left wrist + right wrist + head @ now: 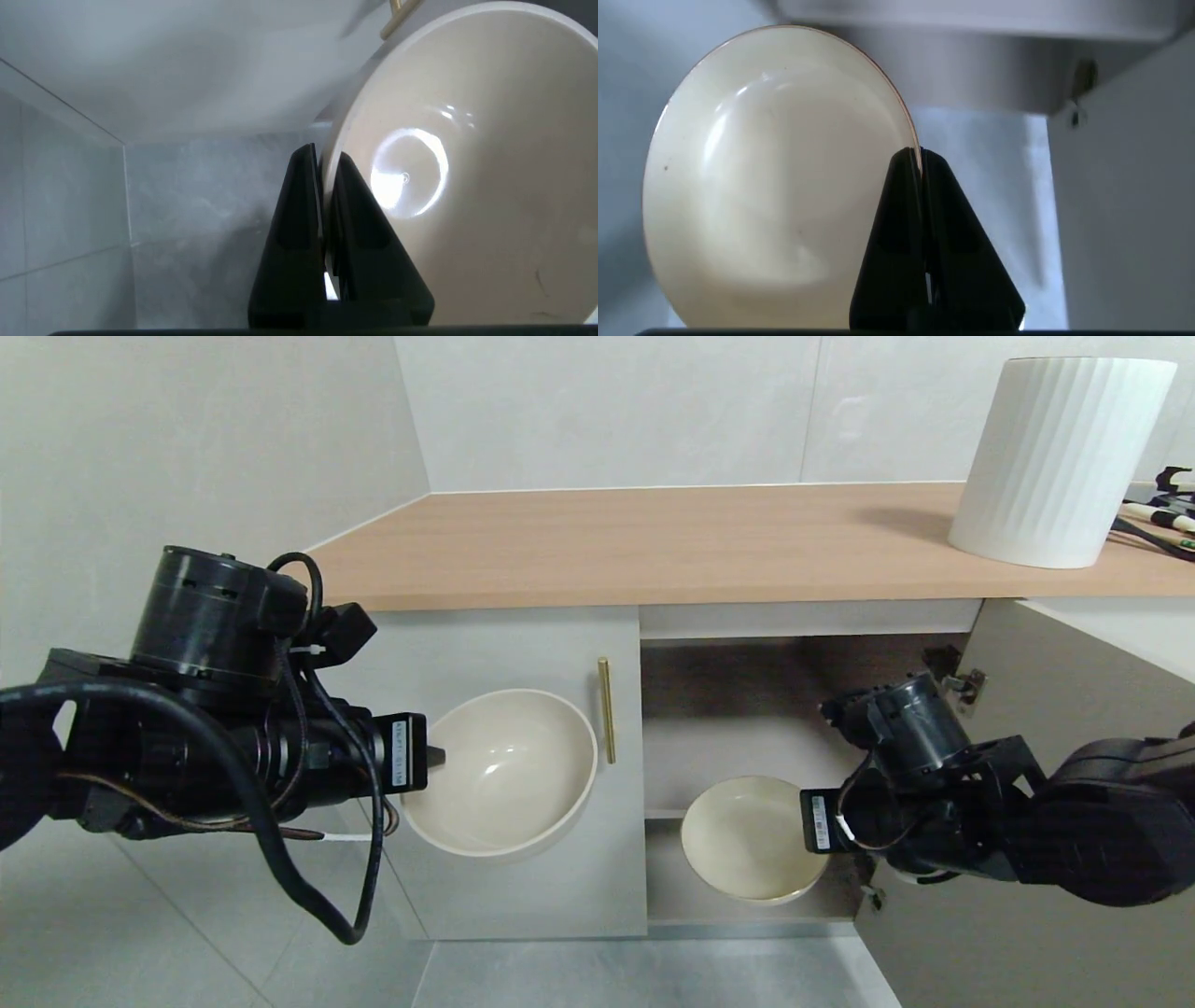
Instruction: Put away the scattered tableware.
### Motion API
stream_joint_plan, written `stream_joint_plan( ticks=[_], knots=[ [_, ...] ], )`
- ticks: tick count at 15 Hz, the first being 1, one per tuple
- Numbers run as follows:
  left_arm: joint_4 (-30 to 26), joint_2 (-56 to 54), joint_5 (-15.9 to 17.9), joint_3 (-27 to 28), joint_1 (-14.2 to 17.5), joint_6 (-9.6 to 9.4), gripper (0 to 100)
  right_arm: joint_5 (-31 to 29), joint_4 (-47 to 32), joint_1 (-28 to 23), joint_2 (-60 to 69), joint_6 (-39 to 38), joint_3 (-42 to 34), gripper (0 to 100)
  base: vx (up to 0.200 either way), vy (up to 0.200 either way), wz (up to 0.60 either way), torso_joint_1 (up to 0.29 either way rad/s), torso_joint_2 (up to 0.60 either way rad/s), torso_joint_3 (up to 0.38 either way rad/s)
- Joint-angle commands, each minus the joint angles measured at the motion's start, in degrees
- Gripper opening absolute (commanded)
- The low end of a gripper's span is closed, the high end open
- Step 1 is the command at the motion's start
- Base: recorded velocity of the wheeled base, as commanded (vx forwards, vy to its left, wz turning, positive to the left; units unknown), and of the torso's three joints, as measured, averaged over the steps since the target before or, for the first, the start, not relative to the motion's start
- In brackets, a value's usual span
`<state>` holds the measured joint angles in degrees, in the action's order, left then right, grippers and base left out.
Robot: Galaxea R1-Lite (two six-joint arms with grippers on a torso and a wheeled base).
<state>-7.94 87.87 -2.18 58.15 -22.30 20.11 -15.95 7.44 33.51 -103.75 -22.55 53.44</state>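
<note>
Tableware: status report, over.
Left gripper shut on large bowl, closed door behind it. Right gripper shut on small dish, at open compartment.

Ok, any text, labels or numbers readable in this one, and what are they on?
The left sticker, white, on the left gripper: dark print, too small to read.
The right sticker, white, on the right gripper: dark print, too small to read.
No text shows on the bowl, the plate, the cabinet door or the white ribbed container.
</note>
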Motion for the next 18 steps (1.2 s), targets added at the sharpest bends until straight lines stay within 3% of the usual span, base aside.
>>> stream_joint_plan(
  ticks=[1, 4, 10, 14, 18],
  knots=[
    [0.0, -0.3, 0.0, 0.0, 0.1, 0.01, 0, 0.6, 4.3, -3.7, -9.8, 0.2, 5.7, 0, 0.0, 0.0, 0.0, 0.0, 0.0, 0.0],
    [0.0, -0.9, 0.1, -0.1, 0.1, 0.1, 0, 0.8, 5.7, -4.9, -18.2, -0.5, 12.2, 0, 0.0, 0.0, 0.0, 0.0, 0.0, 0.0],
    [0.5, 0.3, 0.1, -0.1, 0.0, 0.19, 0, 0.7, 11.3, -7.1, -28.3, -2.8, 16.8, 0, 0.0, 0.0, 0.0, 0.0, 0.0, 0.0],
    [1.6, 0.3, 0.1, -0.8, 0.0, 0.19, 0, -2.2, 11.1, -10.7, -35.4, -2.5, 25.9, 0, 0.0, 0.0, 0.0, 0.0, 0.0, 0.0],
    [2.0, 0.3, 0.1, -0.9, 0.0, 0.1, 0, -5.1, 10.9, -12.5, -38.3, -2.6, 30.2, 0, 0.0, 0.0, 0.0, 0.0, 0.0, 0.0]
  ],
)
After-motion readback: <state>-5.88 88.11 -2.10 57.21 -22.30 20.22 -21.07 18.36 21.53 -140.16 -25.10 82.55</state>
